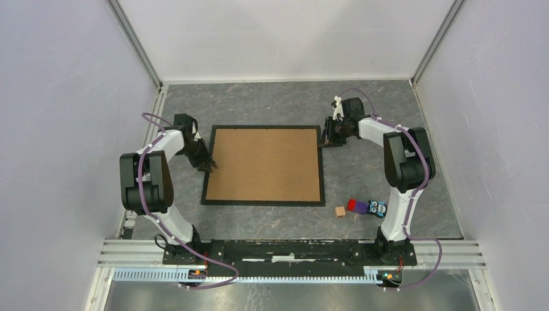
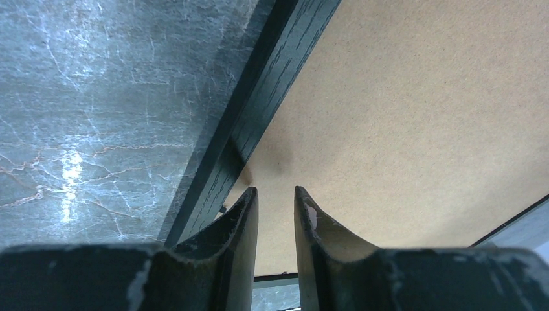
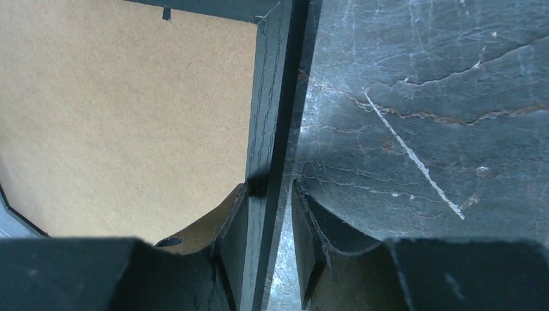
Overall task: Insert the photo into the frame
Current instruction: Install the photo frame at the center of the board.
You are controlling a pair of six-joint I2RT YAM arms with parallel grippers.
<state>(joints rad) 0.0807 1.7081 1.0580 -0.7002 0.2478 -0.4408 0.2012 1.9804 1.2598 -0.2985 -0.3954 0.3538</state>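
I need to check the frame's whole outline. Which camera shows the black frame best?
The top external view: the frame lies whole there, all four black sides around the brown backing board. The left wrist view shows mainly a close stretch of one side; the right wrist view shows mainly one side and a corner.

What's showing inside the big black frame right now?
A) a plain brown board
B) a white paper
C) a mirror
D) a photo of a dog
A: the frame lies flat, and a plain brown board fills all of it, with no photo or picture showing.
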